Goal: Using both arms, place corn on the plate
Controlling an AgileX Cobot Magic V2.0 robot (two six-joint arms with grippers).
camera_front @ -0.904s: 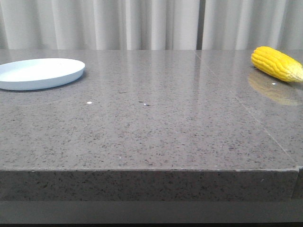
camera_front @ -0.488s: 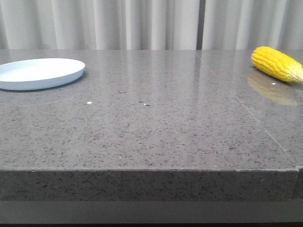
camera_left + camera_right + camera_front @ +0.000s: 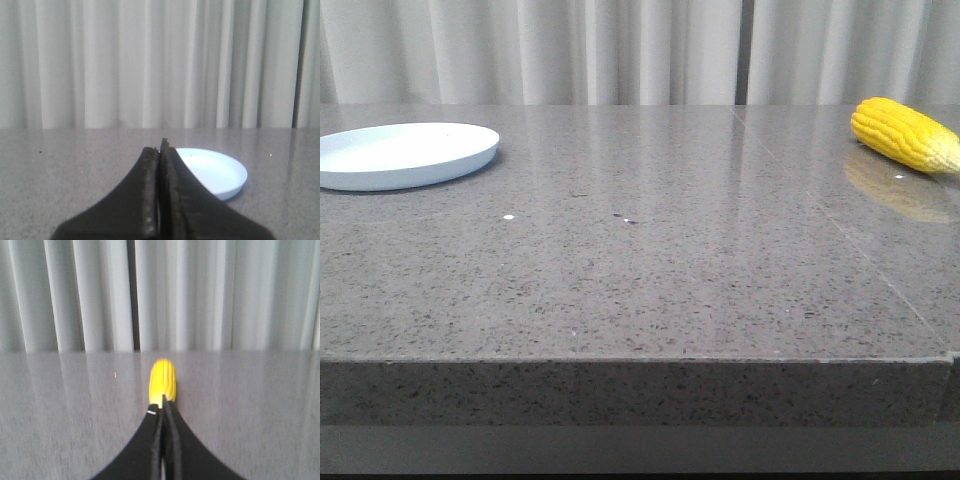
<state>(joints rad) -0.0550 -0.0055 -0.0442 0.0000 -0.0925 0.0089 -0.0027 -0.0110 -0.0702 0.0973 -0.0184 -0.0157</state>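
Note:
The yellow corn (image 3: 907, 134) lies on the grey table at the far right, its paler tip toward the right edge of the front view. The pale blue-white plate (image 3: 402, 153) sits at the far left, with nothing on it. Neither gripper shows in the front view. In the left wrist view my left gripper (image 3: 161, 148) is shut and empty, with the plate (image 3: 215, 172) just beyond it and to one side. In the right wrist view my right gripper (image 3: 163, 407) is shut and empty, pointing end-on at the corn (image 3: 163, 381), which lies just past its tips.
The grey speckled table (image 3: 640, 270) stretches between plate and corn, with a seam line (image 3: 840, 230) on its right side and a near front edge. Pale curtains (image 3: 620, 50) hang behind the table.

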